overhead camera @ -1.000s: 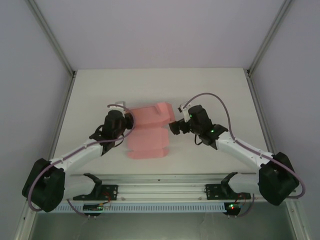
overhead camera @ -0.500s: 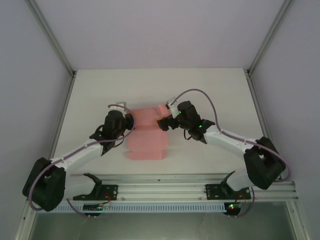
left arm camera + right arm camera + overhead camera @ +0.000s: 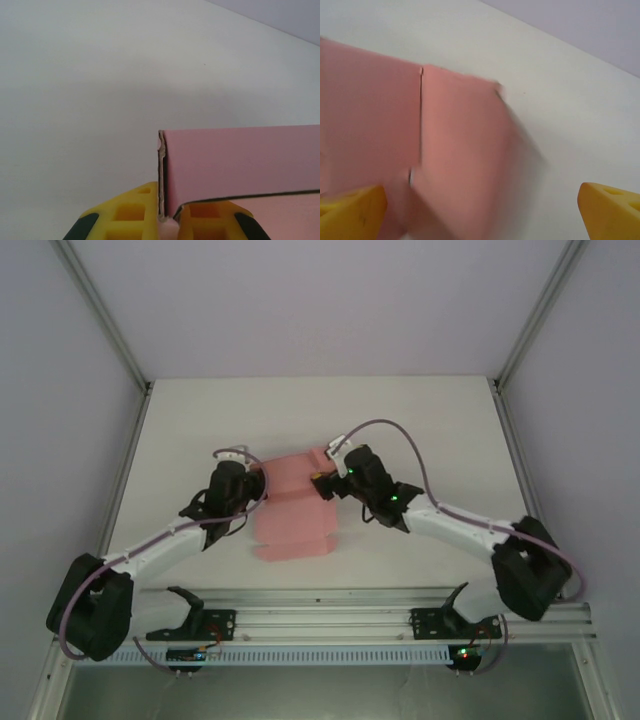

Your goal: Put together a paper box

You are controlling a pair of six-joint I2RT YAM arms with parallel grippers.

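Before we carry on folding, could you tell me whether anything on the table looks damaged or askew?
The salmon-pink thin card sheet has a ragged, whitish corner on its upright folded edge, just beyond the left gripper, as if scuffed or torn.

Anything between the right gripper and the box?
Nothing visible. The open right gripper hangs right at the box, over its right flap. The left gripper is shut on the opposite edge, out of the way.

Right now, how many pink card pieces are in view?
1: the box at table centre, left edge pinched in the left gripper. Any beneath it would be hidden.
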